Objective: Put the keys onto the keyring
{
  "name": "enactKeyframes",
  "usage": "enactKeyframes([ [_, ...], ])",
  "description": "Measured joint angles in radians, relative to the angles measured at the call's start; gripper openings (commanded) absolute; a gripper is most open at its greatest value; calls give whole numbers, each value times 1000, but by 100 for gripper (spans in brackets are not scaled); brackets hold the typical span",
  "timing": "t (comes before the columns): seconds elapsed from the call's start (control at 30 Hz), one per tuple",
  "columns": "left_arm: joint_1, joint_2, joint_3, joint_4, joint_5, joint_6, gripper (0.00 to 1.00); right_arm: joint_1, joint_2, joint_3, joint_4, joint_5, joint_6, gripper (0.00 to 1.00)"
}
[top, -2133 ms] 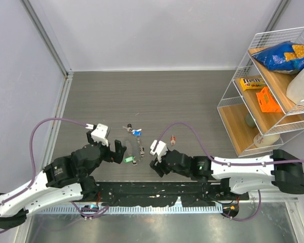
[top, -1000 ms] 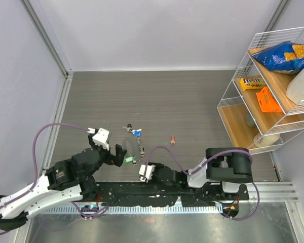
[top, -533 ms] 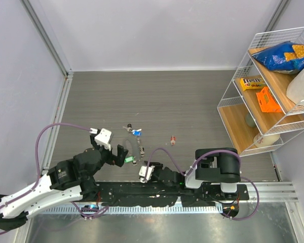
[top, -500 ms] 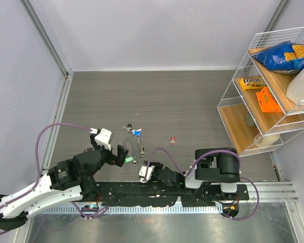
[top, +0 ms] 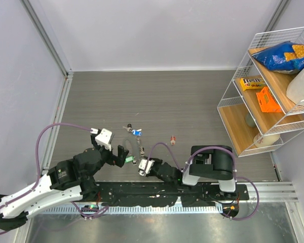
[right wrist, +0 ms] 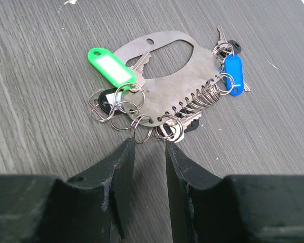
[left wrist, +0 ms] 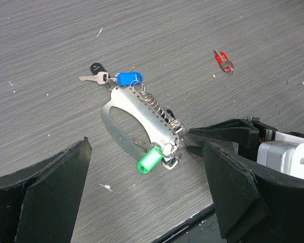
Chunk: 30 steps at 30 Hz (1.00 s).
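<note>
Steel keyring lay by the tabletop's near edge, red key apart rightward. Narrowly parted and empty, the right gripper faced its rings; the left gripper gaped empty. Approach stage, likely; next, a precise pinch on one ring.

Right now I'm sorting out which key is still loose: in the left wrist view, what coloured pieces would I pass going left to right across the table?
black-headed key → blue tag → green tag → red key, which lies alone, apart from the others.
</note>
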<state>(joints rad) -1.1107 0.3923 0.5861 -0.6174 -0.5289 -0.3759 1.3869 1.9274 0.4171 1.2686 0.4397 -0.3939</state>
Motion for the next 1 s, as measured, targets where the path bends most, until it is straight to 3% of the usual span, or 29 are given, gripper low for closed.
enactKeyframes([
  [1.0, 0, 0, -4, 1, 2, 17, 100, -5, 13, 14, 3, -67, 16, 30],
])
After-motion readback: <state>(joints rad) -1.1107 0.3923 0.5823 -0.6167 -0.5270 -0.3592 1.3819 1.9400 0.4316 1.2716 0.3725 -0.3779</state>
